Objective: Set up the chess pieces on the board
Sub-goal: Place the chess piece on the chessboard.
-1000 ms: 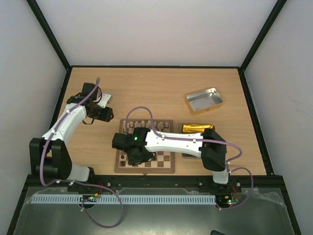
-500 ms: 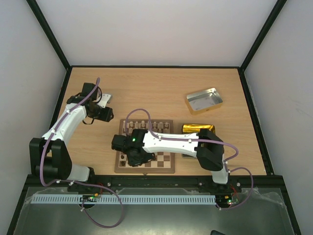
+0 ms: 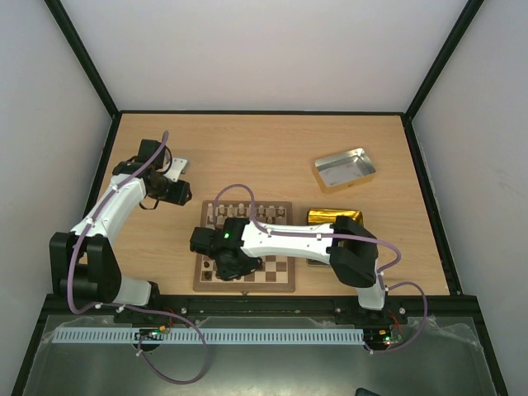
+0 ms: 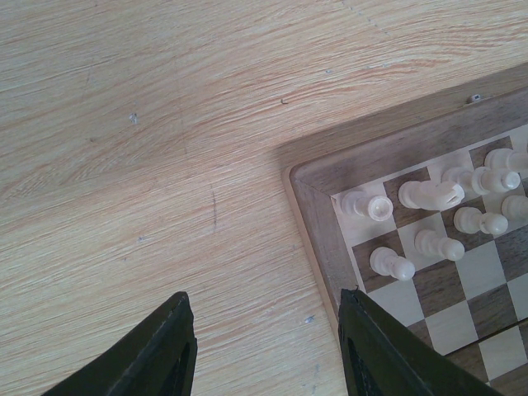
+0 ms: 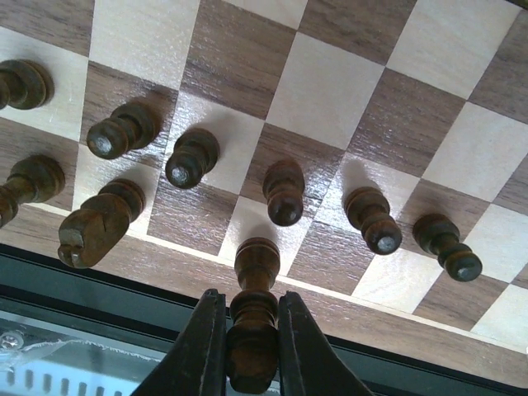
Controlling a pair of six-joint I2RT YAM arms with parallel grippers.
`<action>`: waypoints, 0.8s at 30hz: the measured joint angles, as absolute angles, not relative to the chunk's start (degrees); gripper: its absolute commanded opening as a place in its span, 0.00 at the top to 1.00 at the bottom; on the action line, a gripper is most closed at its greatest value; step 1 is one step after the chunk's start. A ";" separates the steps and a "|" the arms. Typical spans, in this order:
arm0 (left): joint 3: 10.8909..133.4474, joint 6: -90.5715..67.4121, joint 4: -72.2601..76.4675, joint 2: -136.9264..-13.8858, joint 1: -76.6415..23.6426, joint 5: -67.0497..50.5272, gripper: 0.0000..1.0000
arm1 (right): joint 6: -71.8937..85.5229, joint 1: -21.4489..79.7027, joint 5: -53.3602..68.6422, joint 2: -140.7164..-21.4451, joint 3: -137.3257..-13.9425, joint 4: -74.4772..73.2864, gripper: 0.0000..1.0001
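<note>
Chess piece, dark, pinched between our right gripper's fingers; our left gripper gapes empty beside the board.

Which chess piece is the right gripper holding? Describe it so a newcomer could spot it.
Start at the board, at its near edge, where the dark brown pieces stand. There the right gripper is shut on a dark piece, beside the knight. It alone sits between the fingers.
</note>
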State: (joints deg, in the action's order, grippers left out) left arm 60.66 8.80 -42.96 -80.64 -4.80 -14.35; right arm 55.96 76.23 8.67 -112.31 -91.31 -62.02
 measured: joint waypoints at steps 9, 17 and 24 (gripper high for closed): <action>60.66 8.80 -42.94 -80.73 -4.80 -14.35 0.51 | 55.94 75.72 8.71 -112.31 -89.93 -60.95 0.98; 60.66 8.80 -42.94 -81.30 -4.80 -14.37 0.51 | 55.92 75.40 9.08 -112.31 -89.67 -60.75 0.98; 60.66 8.80 -42.92 -81.58 -4.80 -14.37 0.51 | 55.46 75.33 9.17 -112.31 -89.67 -60.75 0.98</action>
